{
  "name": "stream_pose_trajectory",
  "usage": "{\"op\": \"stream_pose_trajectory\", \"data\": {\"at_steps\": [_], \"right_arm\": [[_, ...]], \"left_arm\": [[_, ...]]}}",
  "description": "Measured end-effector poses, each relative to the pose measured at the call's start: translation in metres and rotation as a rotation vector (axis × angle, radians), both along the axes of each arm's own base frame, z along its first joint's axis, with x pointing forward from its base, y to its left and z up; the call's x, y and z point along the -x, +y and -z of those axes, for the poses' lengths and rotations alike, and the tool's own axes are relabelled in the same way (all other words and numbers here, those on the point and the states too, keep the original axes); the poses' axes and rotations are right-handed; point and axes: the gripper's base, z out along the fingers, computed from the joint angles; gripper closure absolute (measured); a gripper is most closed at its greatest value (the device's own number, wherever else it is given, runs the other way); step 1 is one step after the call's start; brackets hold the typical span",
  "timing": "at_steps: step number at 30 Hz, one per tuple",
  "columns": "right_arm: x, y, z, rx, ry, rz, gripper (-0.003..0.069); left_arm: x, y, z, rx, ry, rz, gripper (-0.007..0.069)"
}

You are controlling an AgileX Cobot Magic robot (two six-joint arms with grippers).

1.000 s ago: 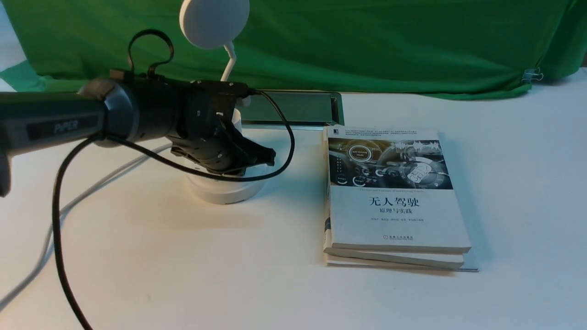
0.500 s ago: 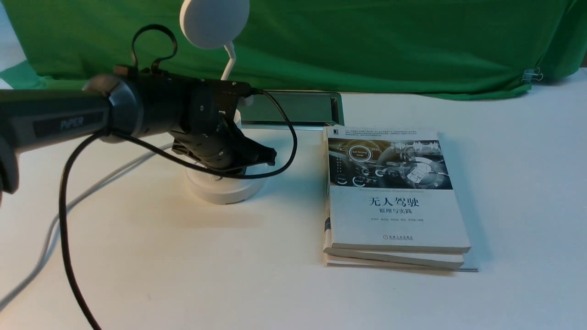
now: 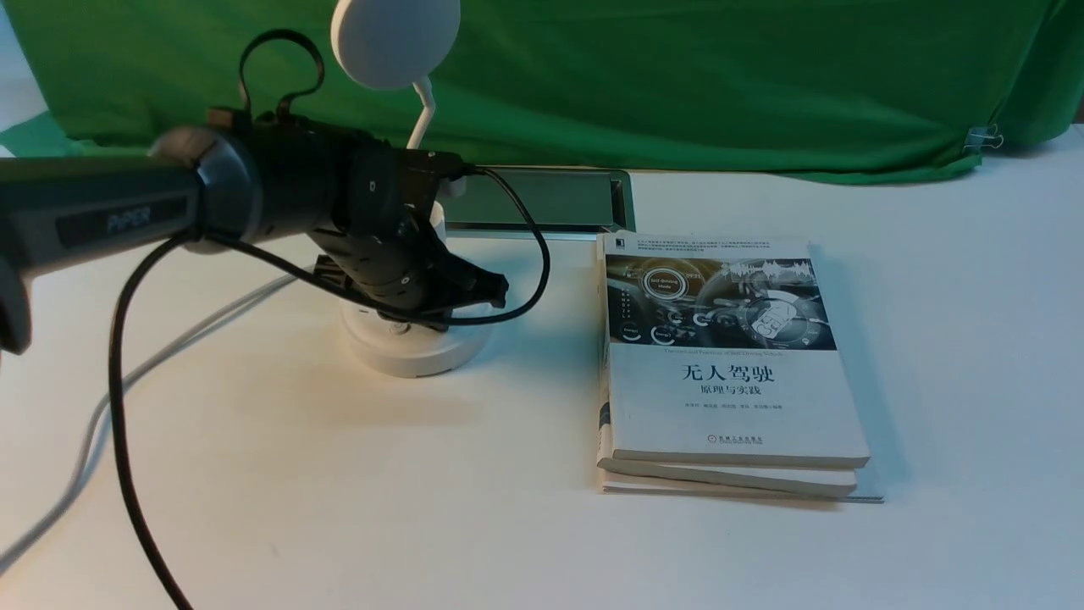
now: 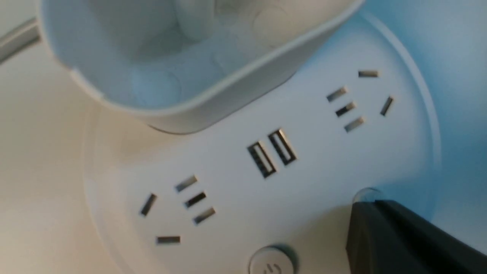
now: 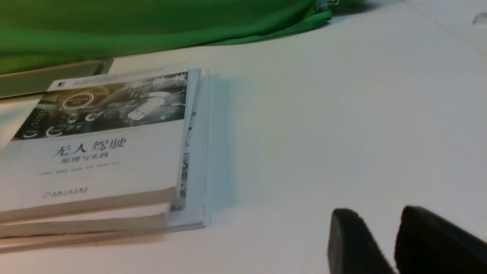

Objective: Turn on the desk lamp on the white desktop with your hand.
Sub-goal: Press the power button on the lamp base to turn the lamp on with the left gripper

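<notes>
1. Status: not done, by my read. The desk lamp (image 3: pixel 412 339) stands left of centre in the front view on the white desktop (image 3: pixel 339 508). Its disc head (image 3: pixel 395 38), at the top edge, shows no glow I can make out.
2. The left gripper (image 3: pixel 495 292) hangs low over the round base (image 4: pixel 304 179), tip pointing toward frame right. Jaws read as closed, nothing held.
3. In the left wrist view the black fingertip (image 4: pixel 380 224) sits at the edge of a round button (image 4: pixel 363 194) at lower right and part-covers it. I cannot tell if it is touching.
4. A second button with a power symbol (image 4: pixel 272 262) sits at bottom centre, uncovered.
5. Left to do: settle on the right button, press it, confirm the light.
6. The right gripper (image 5: pixel 395 232) is idle at lower right of its wrist view. Its fingers are part open with nothing between them, near the book stack (image 5: pixel 95 152).
7. Containers: the cup holder (image 4: pixel 236 80) on the base looks empty, though its inside is blurred. The contents of the cable slot (image 3: pixel 542 199) are not readable.
</notes>
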Motion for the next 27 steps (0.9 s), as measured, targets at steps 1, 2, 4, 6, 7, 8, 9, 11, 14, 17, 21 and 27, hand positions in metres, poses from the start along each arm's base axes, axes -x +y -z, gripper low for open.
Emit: {"op": "stream_pose_trajectory", "data": {"at_steps": [1, 2, 4, 6, 7, 8, 9, 11, 14, 17, 21, 27], "right_arm": [[0.0, 0.0, 0.0, 0.0, 0.0, 0.0, 0.0418], [0.0, 0.0, 0.0, 0.0, 0.0, 0.0, 0.0418], [0.0, 0.0, 0.0, 0.0, 0.0, 0.0, 0.0418], [0.0, 0.0, 0.0, 0.0, 0.0, 0.0, 0.0418], [0.0, 0.0, 0.0, 0.0, 0.0, 0.0, 0.0418], [0.0, 0.0, 0.0, 0.0, 0.0, 0.0, 0.0418], [0.0, 0.0, 0.0, 0.0, 0.0, 0.0, 0.0418], [0.0, 0.0, 0.0, 0.0, 0.0, 0.0, 0.0418], [0.0, 0.0, 0.0, 0.0, 0.0, 0.0, 0.0418], [0.0, 0.0, 0.0, 0.0, 0.0, 0.0, 0.0418], [0.0, 0.0, 0.0, 0.0, 0.0, 0.0, 0.0418], [0.0, 0.0, 0.0, 0.0, 0.0, 0.0, 0.0418]], "left_arm": [[-0.0007, -0.0002, 0.0, 0.002, -0.007, -0.001, 0.0624], [-0.0011, -0.0004, -0.0002, 0.004, -0.012, -0.001, 0.0624], [-0.0015, -0.0005, -0.0005, 0.006, -0.018, -0.001, 0.0624], [-0.0019, -0.0006, -0.0007, 0.008, -0.022, -0.002, 0.0624], [-0.0021, -0.0007, -0.0004, 0.009, -0.024, -0.002, 0.0624], [-0.0026, -0.0008, -0.0008, 0.011, -0.029, -0.002, 0.0624], [-0.0031, -0.001, -0.0011, 0.014, -0.035, -0.003, 0.0624], [-0.0041, -0.0016, -0.0018, 0.022, -0.049, -0.006, 0.0624], [-0.0048, -0.0025, -0.0025, 0.039, -0.055, -0.015, 0.0624], [-0.0048, -0.0032, -0.0027, 0.052, -0.053, -0.023, 0.0624], [-0.0049, -0.0035, -0.002, 0.057, -0.05, -0.027, 0.0624], [-0.0086, -0.0039, 0.006, 0.043, -0.062, -0.019, 0.0624]]}}
